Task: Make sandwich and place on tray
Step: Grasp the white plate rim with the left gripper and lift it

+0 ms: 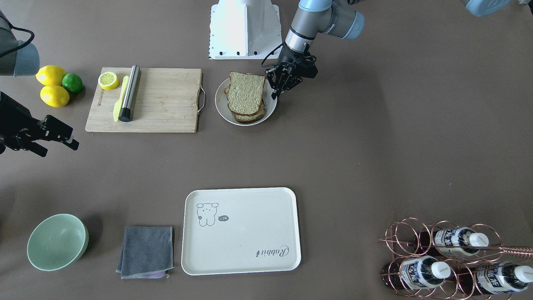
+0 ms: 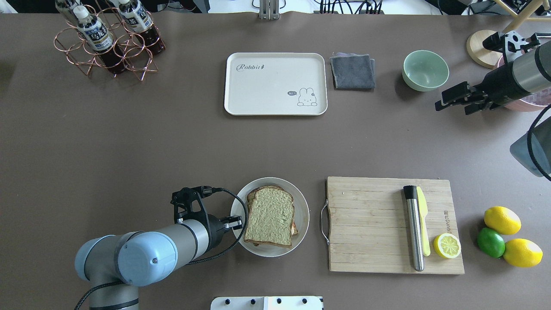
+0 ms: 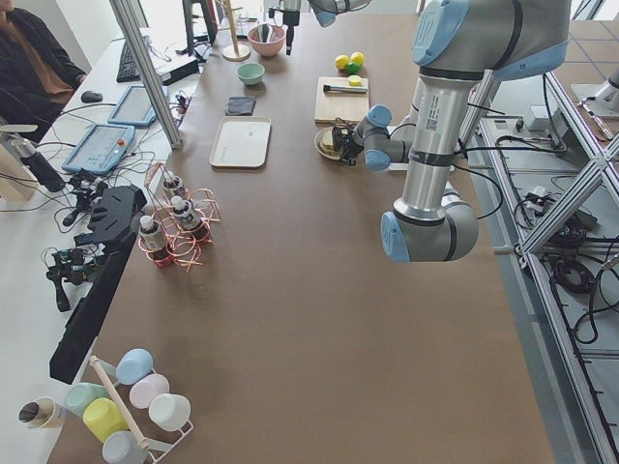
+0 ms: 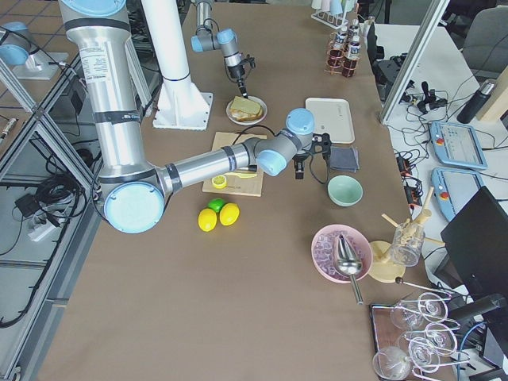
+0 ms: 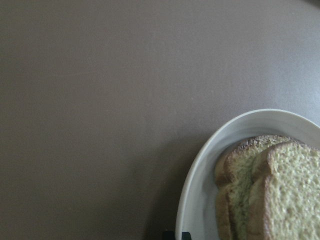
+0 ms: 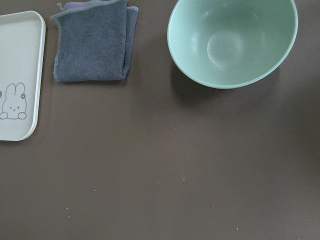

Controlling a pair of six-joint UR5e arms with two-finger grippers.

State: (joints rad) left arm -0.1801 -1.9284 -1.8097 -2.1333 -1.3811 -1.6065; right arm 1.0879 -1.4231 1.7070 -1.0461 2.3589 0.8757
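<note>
Brown matte table [image 2: 129,142], lab desks and cabling alongside. Sandwich [image 2: 270,215] flat on white plate [image 2: 303,211] — long axis running from plate toward tray [image 2: 275,84], domed end that way. Left gripper [image 2: 239,222] pressed together at plate rim; right gripper [image 2: 450,100] spread, well apart from plate.

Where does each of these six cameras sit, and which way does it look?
Front-facing: across the table, looking down toward the robot's base; left gripper, right gripper show.
Overhead: behind the robot, looking forward and down; both arms.
Left side: table's end, looking along it; left arm nearest.
Right side: opposite end; right arm nearest.
Left wrist: down onto plate and sandwich; gripper tips barely show.
Right wrist: down onto bowl, cloth, tray; no robot.
Shared: front-facing and overhead see one tabletop from opposite sides.
</note>
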